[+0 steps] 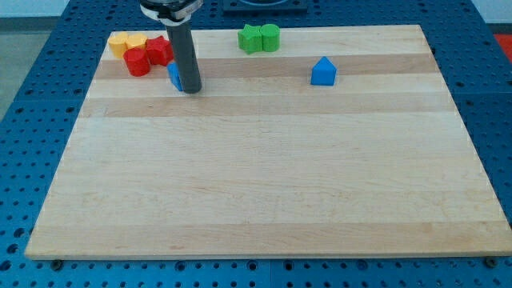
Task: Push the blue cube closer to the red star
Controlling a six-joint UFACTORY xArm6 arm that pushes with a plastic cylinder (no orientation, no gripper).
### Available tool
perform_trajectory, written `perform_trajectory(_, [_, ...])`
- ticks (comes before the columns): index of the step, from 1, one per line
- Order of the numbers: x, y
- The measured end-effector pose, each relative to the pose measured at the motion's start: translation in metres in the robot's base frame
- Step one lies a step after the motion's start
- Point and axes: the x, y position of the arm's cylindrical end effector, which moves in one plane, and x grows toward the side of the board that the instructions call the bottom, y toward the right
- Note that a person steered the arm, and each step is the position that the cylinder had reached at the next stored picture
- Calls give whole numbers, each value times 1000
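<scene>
The blue cube lies near the view's top left, mostly hidden behind my rod. My tip rests on the board right against the cube's right side. The red star sits just above and to the left of the cube, a small gap apart. A red cylinder-like block touches the star on its left.
Two yellow blocks sit at the top left corner beside the red ones. Two green blocks sit at the top middle. A blue house-shaped block lies to the right. The wooden board rests on a blue perforated table.
</scene>
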Motion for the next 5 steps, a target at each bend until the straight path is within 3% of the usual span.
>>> perform_trajectory(5, [-21,-24])
